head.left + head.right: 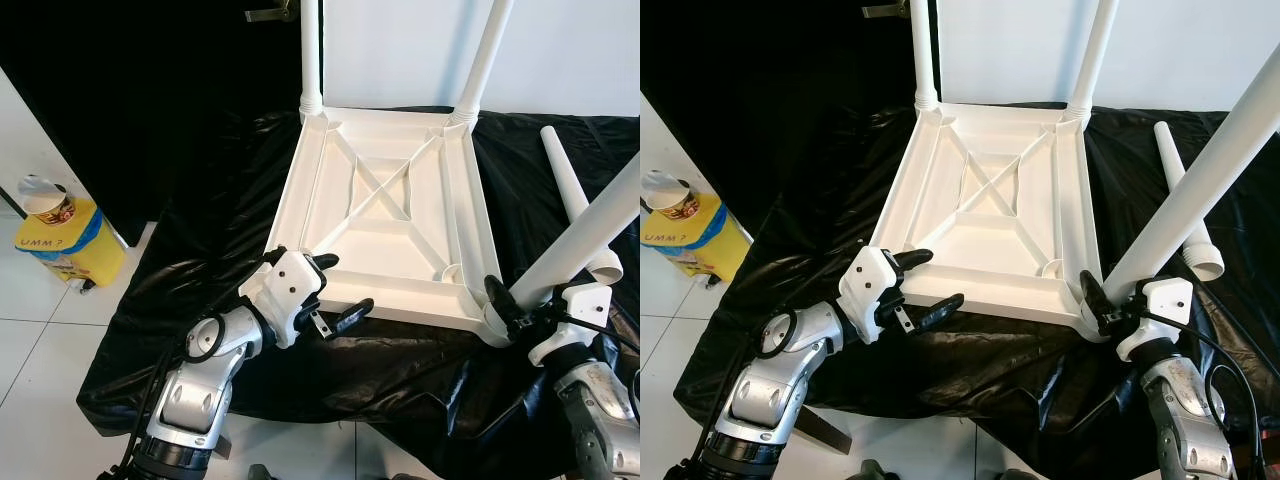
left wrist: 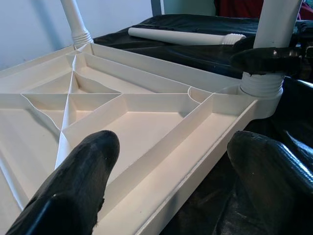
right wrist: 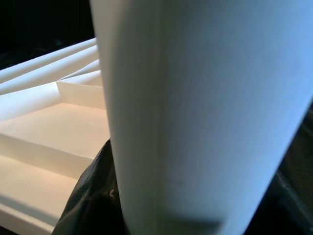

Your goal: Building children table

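The white children's table top [image 1: 400,295] lies upside down on a black cloth. Two white legs [image 1: 311,50] [image 1: 485,55] stand screwed into its far corners. A third leg [image 1: 590,235] leans out from the near right corner socket, and my right gripper [image 1: 505,305] is shut around its threaded base. My left gripper [image 1: 345,285] is open at the near left corner, one finger [image 2: 78,191] inside the rim and the other outside. A loose fourth leg [image 1: 565,175] lies on the cloth to the right of the top.
The black cloth [image 1: 200,250] covers the low work surface and hangs over its front edge. A yellow container with a paper cup on it [image 1: 60,240] stands on the white tile floor at the left. A white wall rises behind.
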You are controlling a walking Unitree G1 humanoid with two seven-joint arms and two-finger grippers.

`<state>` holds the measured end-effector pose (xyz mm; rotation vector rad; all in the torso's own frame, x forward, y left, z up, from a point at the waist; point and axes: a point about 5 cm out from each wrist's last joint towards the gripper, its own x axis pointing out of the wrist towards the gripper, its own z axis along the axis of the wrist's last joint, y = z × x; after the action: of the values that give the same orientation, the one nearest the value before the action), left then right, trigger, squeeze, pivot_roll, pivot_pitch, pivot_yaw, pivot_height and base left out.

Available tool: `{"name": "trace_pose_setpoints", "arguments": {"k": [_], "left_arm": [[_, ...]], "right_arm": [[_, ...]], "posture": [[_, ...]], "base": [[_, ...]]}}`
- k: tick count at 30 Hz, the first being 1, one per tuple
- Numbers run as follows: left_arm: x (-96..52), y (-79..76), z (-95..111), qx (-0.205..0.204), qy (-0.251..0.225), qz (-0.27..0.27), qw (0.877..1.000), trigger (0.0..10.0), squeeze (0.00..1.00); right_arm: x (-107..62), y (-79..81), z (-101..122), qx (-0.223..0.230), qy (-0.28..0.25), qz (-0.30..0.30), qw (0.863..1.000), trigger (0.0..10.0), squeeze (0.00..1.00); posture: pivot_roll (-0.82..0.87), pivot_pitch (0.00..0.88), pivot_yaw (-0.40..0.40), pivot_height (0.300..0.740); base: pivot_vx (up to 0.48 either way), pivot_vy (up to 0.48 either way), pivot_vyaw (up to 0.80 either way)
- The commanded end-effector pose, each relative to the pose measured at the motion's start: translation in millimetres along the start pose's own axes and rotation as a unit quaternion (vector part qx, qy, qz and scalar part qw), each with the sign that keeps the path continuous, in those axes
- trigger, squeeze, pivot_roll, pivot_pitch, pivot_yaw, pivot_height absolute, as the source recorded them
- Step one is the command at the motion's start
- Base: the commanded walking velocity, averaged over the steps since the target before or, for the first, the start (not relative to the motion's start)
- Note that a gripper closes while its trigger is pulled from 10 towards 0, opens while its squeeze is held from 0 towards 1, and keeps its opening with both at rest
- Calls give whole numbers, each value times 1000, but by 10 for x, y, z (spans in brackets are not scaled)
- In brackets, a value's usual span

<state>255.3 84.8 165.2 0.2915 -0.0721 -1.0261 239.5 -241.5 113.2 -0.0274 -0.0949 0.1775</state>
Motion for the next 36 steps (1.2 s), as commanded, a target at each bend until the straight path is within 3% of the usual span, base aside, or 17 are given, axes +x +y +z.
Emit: {"name": "trace_pose_setpoints", "arguments": {"k": [1,9,13,17,21,28,36], "left_arm": [[-1,19,3,3,-3,34,999,10000,0],[-13,4,-4,3,-2,35,999,10000,0],[-15,3,-5,3,-2,35,999,10000,0],[-18,18,0,6,-1,36,999,10000,0],[-19,30,7,8,-2,37,999,10000,0],[-12,39,17,10,-4,40,999,10000,0],[-12,43,22,11,-4,43,999,10000,0]], "right_arm": [[-57,62,-183,17,46,-11,999,10000,0],[-24,237,-198,27,54,-120,991,10000,0],[-17,273,-198,34,56,-132,989,10000,0],[-10,343,-151,50,44,-225,972,10000,0],[-17,359,-124,51,38,-273,960,10000,0],[-15,395,-105,56,43,-287,955,10000,0],[17,407,-44,38,28,-275,960,10000,0]], "posture": [[-67,63,9,740],[-57,59,3,740],[-57,59,3,740],[-50,49,3,740],[-48,48,2,740],[-42,51,0,740],[-41,55,-4,740]], "base": [[0,0,0],[0,0,0],[0,0,0],[0,0,0],[0,0,0],[0,0,0],[0,0,0]]}}
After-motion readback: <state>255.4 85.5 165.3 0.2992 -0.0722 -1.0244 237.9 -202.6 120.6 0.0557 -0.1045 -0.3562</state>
